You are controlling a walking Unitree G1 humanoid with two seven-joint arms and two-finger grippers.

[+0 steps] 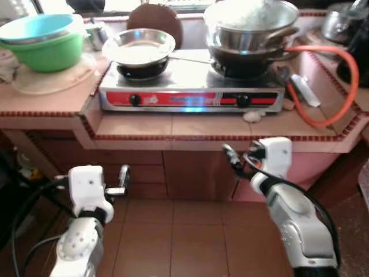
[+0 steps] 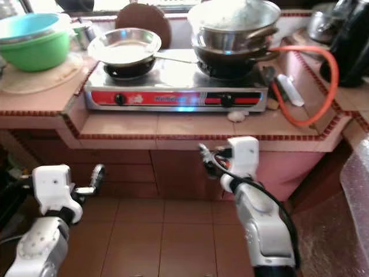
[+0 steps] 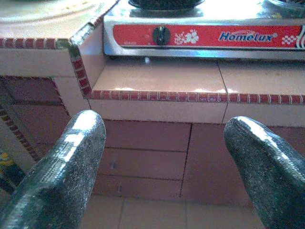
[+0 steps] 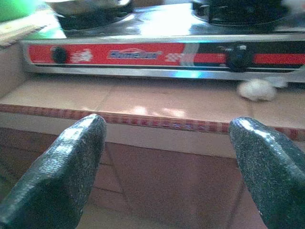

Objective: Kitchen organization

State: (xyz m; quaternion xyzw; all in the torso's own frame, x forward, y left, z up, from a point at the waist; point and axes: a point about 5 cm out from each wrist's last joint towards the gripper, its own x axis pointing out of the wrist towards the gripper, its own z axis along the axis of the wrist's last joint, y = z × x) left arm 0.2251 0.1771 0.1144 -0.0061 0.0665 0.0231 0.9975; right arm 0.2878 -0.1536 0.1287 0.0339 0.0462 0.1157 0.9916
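A two-burner gas stove (image 1: 190, 86) with a red front panel stands on the pink tiled counter (image 1: 138, 124). On its left burner rests a shallow steel pan (image 1: 138, 46). Stacked steel pots (image 1: 251, 29) sit on the right burner. My left gripper (image 1: 123, 178) hangs low in front of the counter's face, below the stove's left end. It is open and empty (image 3: 164, 124). My right gripper (image 1: 232, 157) is just under the counter edge below the stove's right knob, also open and empty (image 4: 167, 125).
A green bowl (image 1: 46, 52) with a blue bowl (image 1: 37, 26) nested in it stands at the counter's left. An orange gas hose (image 1: 340, 92) loops at the right, beside a white-handled tool (image 1: 304, 90). A small white lump (image 1: 252, 116) lies before the stove. Brown floor tiles (image 1: 184, 242) lie below.
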